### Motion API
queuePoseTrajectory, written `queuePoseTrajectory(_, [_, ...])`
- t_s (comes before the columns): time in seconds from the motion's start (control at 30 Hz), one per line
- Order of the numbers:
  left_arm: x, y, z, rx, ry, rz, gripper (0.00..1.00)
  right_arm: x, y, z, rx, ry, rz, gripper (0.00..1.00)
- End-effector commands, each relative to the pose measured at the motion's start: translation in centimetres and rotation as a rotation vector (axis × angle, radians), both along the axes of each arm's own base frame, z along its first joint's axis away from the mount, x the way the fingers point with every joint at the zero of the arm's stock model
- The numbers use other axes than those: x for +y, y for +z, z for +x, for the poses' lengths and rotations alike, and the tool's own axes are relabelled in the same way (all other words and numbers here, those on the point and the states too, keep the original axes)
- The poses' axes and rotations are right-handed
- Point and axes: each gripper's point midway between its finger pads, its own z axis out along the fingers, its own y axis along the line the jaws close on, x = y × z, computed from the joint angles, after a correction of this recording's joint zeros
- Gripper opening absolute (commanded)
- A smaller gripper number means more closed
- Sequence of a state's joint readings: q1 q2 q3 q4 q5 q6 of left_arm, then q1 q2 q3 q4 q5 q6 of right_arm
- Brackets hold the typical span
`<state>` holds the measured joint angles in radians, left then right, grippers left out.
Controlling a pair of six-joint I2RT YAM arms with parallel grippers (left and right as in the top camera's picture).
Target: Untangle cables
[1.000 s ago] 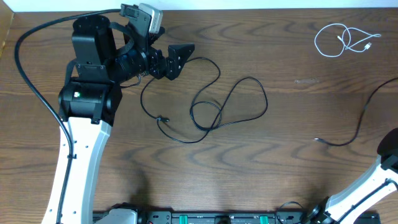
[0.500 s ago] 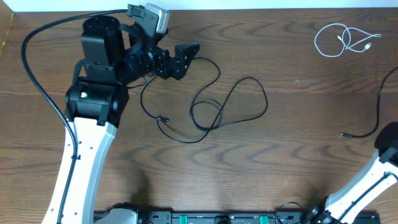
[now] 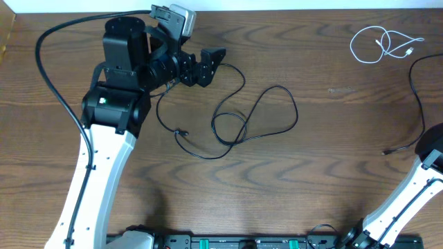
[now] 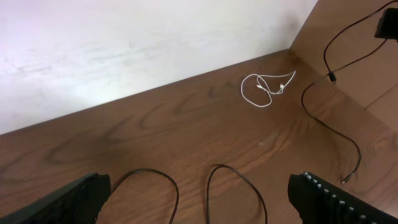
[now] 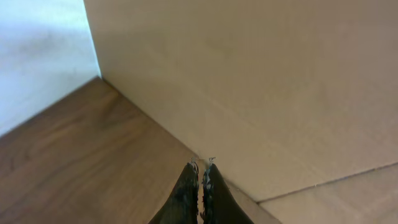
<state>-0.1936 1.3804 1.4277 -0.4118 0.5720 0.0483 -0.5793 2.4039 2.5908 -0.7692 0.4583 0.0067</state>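
Observation:
The long black cable (image 3: 242, 117) lies in loose overlapping loops mid-table, one plug end (image 3: 181, 133) at the left. In the left wrist view two arcs of this black cable (image 4: 231, 171) show. My left gripper (image 3: 202, 67) hovers over the cable's upper left part, open and empty; in the wrist view the left gripper (image 4: 202, 205) has its fingers far apart. The white cable (image 3: 382, 45) lies coiled at the far right, apart from the black one, and the left wrist view shows the white cable (image 4: 264, 90) too. My right gripper (image 5: 200, 167) is shut, facing a wall corner.
A second thin black cord (image 3: 417, 104) curves down the right edge, its free plug (image 3: 387, 151) on the table. In the left wrist view this cord (image 4: 329, 118) rises to a dark part at the top right. The right arm's white link (image 3: 415, 187) stands at the lower right.
The left arm has shifted a little to the right. The thin cord at the right has been drawn toward the right edge, its plug sliding right, as the right arm moved down.

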Motion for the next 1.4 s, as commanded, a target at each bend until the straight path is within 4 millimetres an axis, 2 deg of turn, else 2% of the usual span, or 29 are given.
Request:
queuePoseTrajectory(0.0, [0.0,1.1,0.3,-0.019,0.008,-0.008,0.96,-0.6,0.7,-1.5,0.01,-0.045,-0.002,0.01])
queuePoseTrajectory(0.2, [0.0,1.1,0.3,-0.02,0.008,-0.008,0.96,-2.0,-2.2,-3.9,0.053,-0.118,0.075,0.01])
queuePoseTrajectory(0.37, [0.0,1.1,0.3,-0.019,0.008,-0.008,0.96,-2.8,-3.4,-5.6,0.087,-0.177,0.096,0.01])
queuePoseTrajectory(0.93, [-0.1,1.1,0.3,-0.019,0.005,-0.009,0.96,-5.2,-3.6,-10.2,0.096,-0.359,0.087,0.01])
queuePoseTrajectory(1.03, [-0.1,1.1,0.3,-0.019,0.005,-0.01,0.96,-5.4,-3.8,-10.4,0.095,-0.358,0.1,0.01])
queuePoseTrajectory(1.2, [-0.1,1.1,0.3,-0.019,0.005,-0.01,0.96,-3.9,-5.2,-7.3,0.098,-0.102,0.209,0.01])
queuePoseTrajectory(1.37, [-0.1,1.1,0.3,-0.018,0.003,-0.011,0.96,-2.5,-6.2,-6.5,0.081,-0.036,0.294,0.01])
